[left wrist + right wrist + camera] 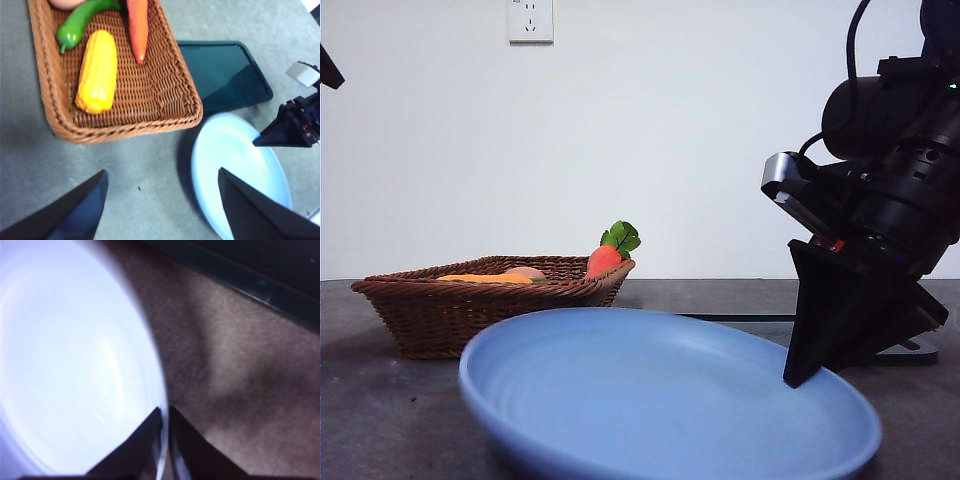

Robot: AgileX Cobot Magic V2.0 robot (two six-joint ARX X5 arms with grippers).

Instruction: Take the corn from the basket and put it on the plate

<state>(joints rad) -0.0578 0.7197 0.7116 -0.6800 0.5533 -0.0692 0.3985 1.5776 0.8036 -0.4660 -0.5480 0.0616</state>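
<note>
**Right tool pinches plate rim; corn lies in basket**

Grey counter (150, 185) under a white wall with a socket (530, 20) carries everything. The basket (175, 95) holds the corn (97, 70), a green pepper (80, 22), a carrot (138, 25) and a peach-coloured item (65, 3). In the left wrist view the black tray (220, 70) sits at the basket's 3 o'clock. The right tool (165, 412) is closed on the rim of the light-blue plate (620, 390). The left tool (162, 175) hangs wide open, holding nothing. No writing is readable.

Carrot (138, 27), green pepper (80, 22), black tray (225, 75), wall socket (530, 20).
</note>
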